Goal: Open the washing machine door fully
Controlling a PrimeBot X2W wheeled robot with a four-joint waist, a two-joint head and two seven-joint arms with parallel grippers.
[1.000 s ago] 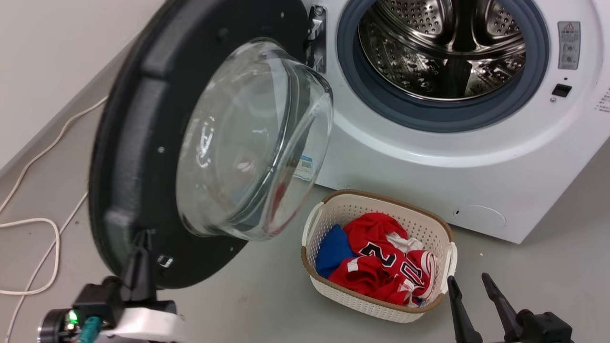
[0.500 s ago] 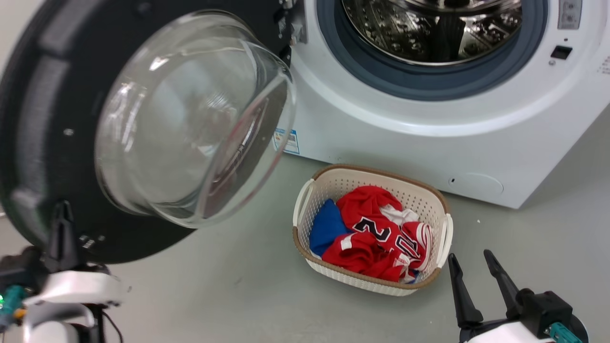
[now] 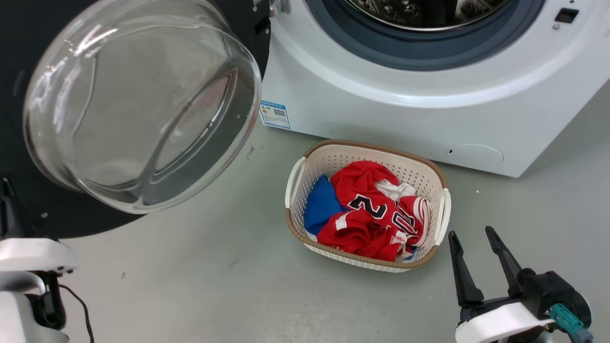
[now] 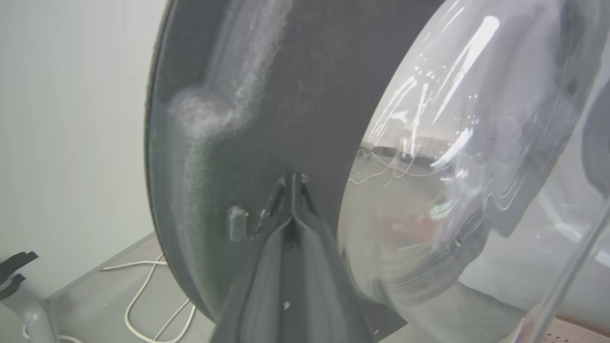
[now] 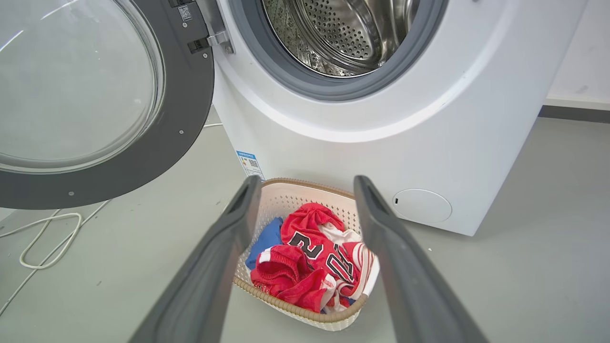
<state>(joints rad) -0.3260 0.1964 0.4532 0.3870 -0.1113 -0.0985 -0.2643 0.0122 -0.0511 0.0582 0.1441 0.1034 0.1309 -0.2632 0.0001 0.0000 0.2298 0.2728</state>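
The washing machine door is a black disc that stands swung out to the left, with its clear glass bowl bulging toward me. My left gripper is shut, and its joined tips press on the door's black inner face beside a small latch. One of its dark fingers shows at the left edge of the head view. The white washing machine has its porthole uncovered, so the steel drum shows. My right gripper hangs open and empty at lower right, its fingers framing the basket in the right wrist view.
A white laundry basket with a red jersey and a blue cloth sits on the grey floor in front of the machine. A white cable loops on the floor under the door. A pale wall stands behind the door.
The door has swung wider to the left, with my left gripper moving along against it. The head camera has also shifted. My right gripper stays open.
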